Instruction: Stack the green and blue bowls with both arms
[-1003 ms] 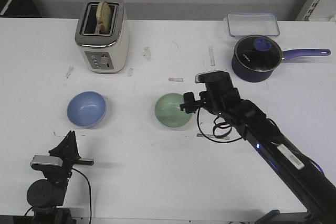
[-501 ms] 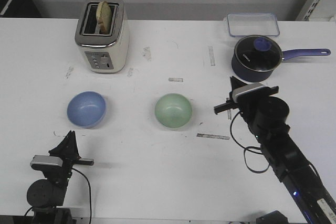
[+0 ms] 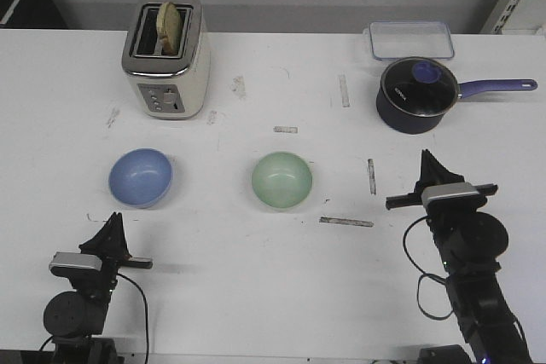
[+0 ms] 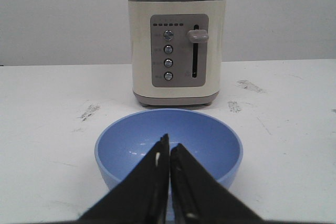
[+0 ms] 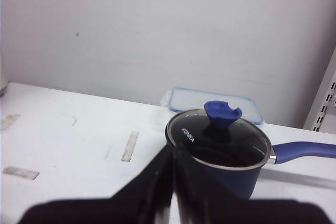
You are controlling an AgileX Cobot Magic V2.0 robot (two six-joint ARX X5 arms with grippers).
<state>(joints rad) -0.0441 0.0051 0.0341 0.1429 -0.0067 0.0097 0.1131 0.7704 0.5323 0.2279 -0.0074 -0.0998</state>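
Front view: left hand [image 3: 113,226] and right hand [image 3: 426,162] point forward, fingers together, clear of both bowls.

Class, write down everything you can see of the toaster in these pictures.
The toaster is a cream, two-slot model with a shiny metal top and base band. It stands upright at the table's far left, behind the blue bowl and apart from it. A browned slice of toast sticks up from one slot. Its front panel, seen from the left wrist, carries four round buttons in a column, a row of small lights, and a lever in its raised position. Only the table touches it.
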